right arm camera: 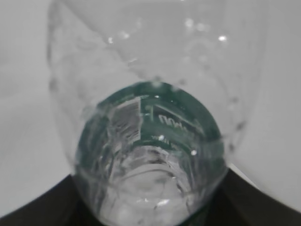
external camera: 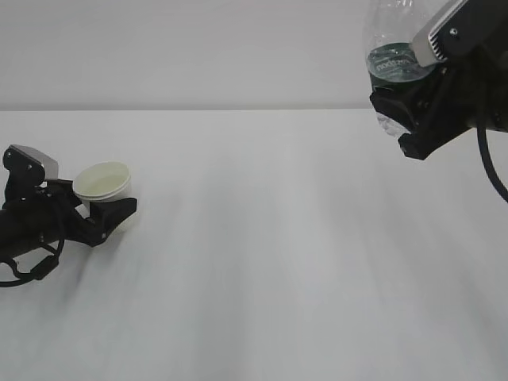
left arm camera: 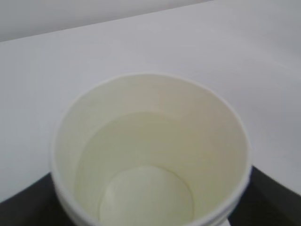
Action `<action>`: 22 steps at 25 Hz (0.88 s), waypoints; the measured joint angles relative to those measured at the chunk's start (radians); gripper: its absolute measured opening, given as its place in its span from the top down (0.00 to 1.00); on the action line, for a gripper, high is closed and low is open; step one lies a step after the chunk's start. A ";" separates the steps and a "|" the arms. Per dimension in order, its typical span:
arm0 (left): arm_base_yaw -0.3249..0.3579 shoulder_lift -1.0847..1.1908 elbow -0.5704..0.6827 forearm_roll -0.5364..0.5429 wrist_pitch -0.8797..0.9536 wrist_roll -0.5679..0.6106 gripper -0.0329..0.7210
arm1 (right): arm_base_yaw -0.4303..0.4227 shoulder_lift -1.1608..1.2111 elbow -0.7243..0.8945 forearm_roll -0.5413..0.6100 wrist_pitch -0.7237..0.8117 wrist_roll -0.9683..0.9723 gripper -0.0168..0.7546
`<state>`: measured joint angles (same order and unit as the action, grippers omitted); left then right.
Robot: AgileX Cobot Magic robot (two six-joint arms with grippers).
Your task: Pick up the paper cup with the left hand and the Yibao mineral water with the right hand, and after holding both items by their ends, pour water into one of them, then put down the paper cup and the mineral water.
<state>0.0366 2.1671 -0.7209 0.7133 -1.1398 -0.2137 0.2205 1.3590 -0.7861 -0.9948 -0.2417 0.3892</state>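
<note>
We see the left hand point(external camera: 107, 213) low on the white table point(external camera: 278, 262) at the left, its black fingers set wide on either side of the paper cup point(external camera: 103, 181); whether they touch it we cannot tell. The cup stands upright, with clear water inside. At the upper right, the right hand point(external camera: 413, 119) is raised well above the table, clamped around the water bottle point(external camera: 394, 59).
</note>
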 joint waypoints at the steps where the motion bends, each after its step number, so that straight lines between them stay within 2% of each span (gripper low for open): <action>1: 0.000 0.000 0.000 0.000 0.000 0.000 0.16 | 0.000 0.000 0.000 0.000 0.000 0.000 0.44; 22: 0.000 0.000 0.099 -0.032 -0.005 0.004 0.16 | 0.000 0.000 0.000 0.000 -0.001 0.000 0.44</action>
<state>0.0366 2.1671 -0.6221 0.6816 -1.1452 -0.2095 0.2205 1.3590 -0.7861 -0.9948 -0.2424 0.3892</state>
